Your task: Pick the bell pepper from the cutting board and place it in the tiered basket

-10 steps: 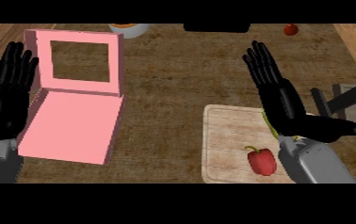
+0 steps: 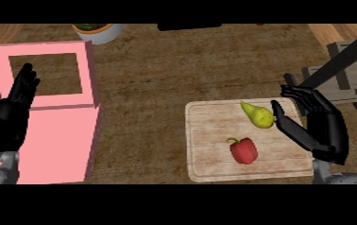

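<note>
A red bell pepper [image 2: 243,150] lies on the pale wooden cutting board [image 2: 209,165] at the lower right. A yellow-green pear [image 2: 258,116] lies on the same board, just beyond the pepper. My right hand [image 2: 315,125] hovers over the board's right edge, open, thumb close to the pear and apart from the pepper. My left hand [image 2: 17,107] is open with fingers up at the left edge, over the pink box. Part of the tiered basket [image 2: 333,75], with a dark post and grey shelves, shows at the right edge.
An open pink box [image 2: 59,134] with its lid up fills the left side. A white bowl [image 2: 97,31] with something green in it stands at the back left. A dark object [image 2: 188,26] sits at the back centre. Brown countertop lies between box and board.
The view has shifted, so everything sits further left. My right hand has drawn back and lowered beside the board, uncovering the pear. The pepper has not moved on the board.
</note>
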{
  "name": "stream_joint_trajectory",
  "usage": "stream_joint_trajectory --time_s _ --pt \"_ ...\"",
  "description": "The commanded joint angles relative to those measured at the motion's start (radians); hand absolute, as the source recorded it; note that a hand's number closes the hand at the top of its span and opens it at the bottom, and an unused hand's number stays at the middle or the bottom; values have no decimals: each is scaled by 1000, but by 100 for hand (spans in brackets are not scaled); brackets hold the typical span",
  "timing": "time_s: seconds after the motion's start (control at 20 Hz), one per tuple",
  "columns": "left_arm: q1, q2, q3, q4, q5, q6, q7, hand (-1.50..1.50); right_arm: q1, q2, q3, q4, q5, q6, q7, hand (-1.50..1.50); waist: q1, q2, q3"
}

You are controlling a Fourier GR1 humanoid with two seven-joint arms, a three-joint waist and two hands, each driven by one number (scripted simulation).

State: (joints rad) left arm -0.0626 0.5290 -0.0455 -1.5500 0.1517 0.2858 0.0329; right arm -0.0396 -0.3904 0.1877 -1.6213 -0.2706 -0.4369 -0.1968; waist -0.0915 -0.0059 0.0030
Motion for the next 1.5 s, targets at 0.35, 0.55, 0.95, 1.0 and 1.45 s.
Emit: stream_joint_trajectory --time_s 0.35,0.55,0.95,1.0,1.45 --pt "-24 -48 -77 68 -83 7 2 0 561 -194 -1 -373 262 -245 126 -150 36 2 -8" --pt "-43 -38 -83 86 -90 -9 15 0 626 -413 8 -455 369 -153 318 -150 50 8 -14" --pt "-66 -62 -102 88 -105 -18 13 0 621 -609 11 -779 552 -55 896 -150 98 12 -12" --pt "-88 -53 -88 106 -93 -41 17 0 567 -579 62 -773 603 -52 970 -150 106 13 -9" --pt "-111 -68 -89 73 -110 -56 54 0 178 -477 224 -711 640 146 1451 -150 129 12 -5"
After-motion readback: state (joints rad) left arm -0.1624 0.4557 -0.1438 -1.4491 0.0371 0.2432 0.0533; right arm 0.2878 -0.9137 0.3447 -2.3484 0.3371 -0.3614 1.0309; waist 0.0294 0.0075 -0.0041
